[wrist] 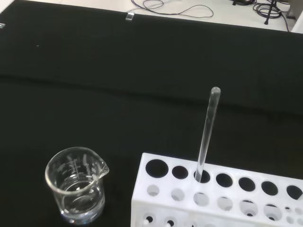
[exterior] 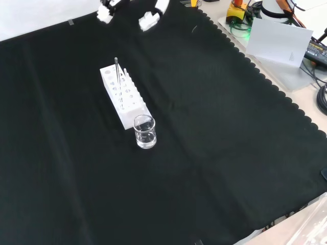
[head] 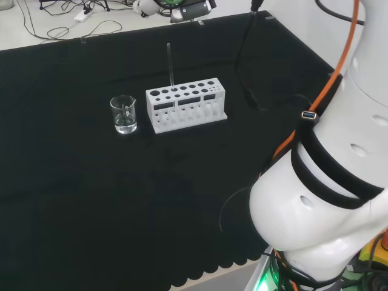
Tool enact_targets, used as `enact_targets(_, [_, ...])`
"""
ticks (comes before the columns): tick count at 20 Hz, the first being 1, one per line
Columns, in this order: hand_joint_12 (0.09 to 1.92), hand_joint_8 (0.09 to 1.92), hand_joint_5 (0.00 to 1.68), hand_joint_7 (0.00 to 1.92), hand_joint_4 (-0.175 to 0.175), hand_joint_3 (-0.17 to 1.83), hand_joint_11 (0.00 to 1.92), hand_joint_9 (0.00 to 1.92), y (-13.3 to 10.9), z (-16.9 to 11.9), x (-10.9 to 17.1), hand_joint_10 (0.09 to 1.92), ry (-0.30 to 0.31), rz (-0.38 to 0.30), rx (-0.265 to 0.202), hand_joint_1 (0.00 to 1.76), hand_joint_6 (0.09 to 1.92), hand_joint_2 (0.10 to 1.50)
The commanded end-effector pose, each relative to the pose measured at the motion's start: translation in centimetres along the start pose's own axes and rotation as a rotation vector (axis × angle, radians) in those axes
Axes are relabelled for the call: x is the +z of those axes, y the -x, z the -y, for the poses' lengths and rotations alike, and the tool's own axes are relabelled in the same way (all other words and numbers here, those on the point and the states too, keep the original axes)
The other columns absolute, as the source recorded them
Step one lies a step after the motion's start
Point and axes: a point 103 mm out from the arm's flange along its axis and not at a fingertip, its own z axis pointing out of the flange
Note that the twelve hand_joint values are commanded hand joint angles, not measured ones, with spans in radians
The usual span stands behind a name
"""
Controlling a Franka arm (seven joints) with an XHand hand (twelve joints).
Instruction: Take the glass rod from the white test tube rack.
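Rack (head: 186, 104) sits on the black cloth (head: 91, 200), long side facing the head camera. Rod (head: 170, 65) stands near upright in a back-row hole, third from the rack's left end in head view; most of its length sticks up above the top plate. Wrist view confirms: rod (wrist: 206, 135) seated in the third hole from the end nearest the beaker, rounded tip up, slight tilt. Nothing touching it.

Beaker (head: 123, 114) is just beside the rack's left end in head view, apart from it, spout visible, holds some clear liquid. In front view the beaker (exterior: 144, 131) is at the rack's (exterior: 122, 96) near end.

Hand (exterior: 148, 19): white parts at the top edge of front view, well beyond the rack's far end, clear of the rod (exterior: 119, 76). Its fingers are set well apart.
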Motion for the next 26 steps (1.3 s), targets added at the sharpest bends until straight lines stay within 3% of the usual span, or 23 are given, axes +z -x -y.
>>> enact_targets(1, [1.35,0.84,0.27,0.23,-0.160,0.55,0.39,0.47,0.4,-0.4,1.7,0.84,0.044,-0.017,-0.037,0.63,0.09,0.92])
enact_targets(5, [1.35,0.84,0.28,0.23,-0.160,0.55,0.40,0.47,0.4,-0.7,3.3,0.84,0.039,-0.024,-0.061,0.63,0.09,0.92])
enact_targets(11, [1.34,0.84,0.28,0.24,-0.160,0.55,0.40,0.48,0.9,-1.1,5.9,0.84,0.013,-0.025,-0.063,0.62,0.09,0.92])
enact_targets(13, [1.34,0.84,0.28,0.24,-0.160,0.55,0.40,0.48,0.0,-1.6,5.7,0.84,0.006,-0.009,-0.059,0.62,0.09,0.92])
enact_targets(19, [1.34,0.84,0.28,0.24,-0.160,0.55,0.40,0.48,2.5,-2.1,8.3,0.84,-0.020,-0.037,-0.048,0.62,0.09,0.92])
enact_targets(26, [1.34,0.85,0.28,0.27,-0.160,0.55,0.41,0.50,3.0,-3.1,10.1,0.84,-0.024,-0.029,-0.040,0.61,0.09,0.92])
